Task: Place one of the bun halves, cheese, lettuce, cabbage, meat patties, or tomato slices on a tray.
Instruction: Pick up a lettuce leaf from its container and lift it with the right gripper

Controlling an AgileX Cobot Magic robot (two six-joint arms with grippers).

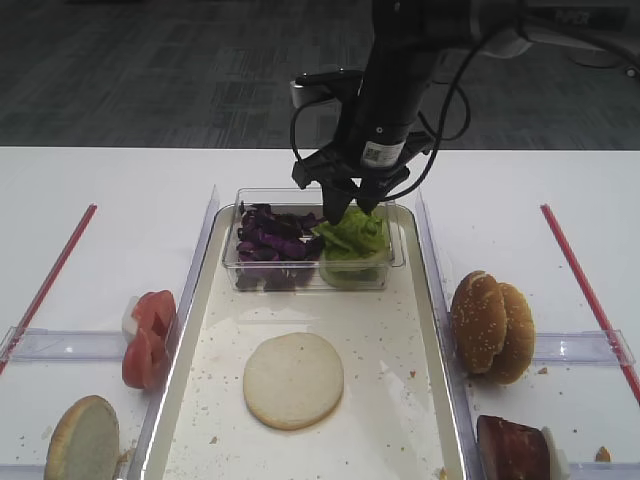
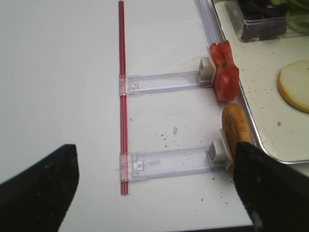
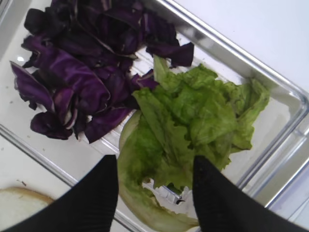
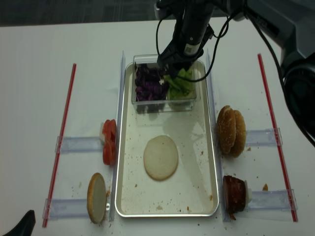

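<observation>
Nearest in the exterior high view, low centre, a pale round cut-face bun half (image 1: pixel 293 380) lies on the long silver-rimmed tray (image 1: pixel 432 300). Higher up, the right hand (image 1: pixel 347 203) is down in the small clear plastic tub (image 1: pixel 394 250), over the ruffled light-green lettuce (image 1: pixel 352 236).

Right wrist view: two black fingers (image 3: pixel 99 193) straddle the near edge of the leaf pile, partly open, gripping nothing yet as far as I can tell. Dark purple shredded cabbage (image 3: pixel 82 72) touches the lettuce at upper left; closing could pinch several leaves, drag purple shreds along, or catch the tub wall.

Left wrist view: the left hand (image 2: pixel 154 186) hangs wide open and empty above the white table (image 2: pixel 63 72), beside red tomato slices (image 2: pixel 224 72).
</observation>
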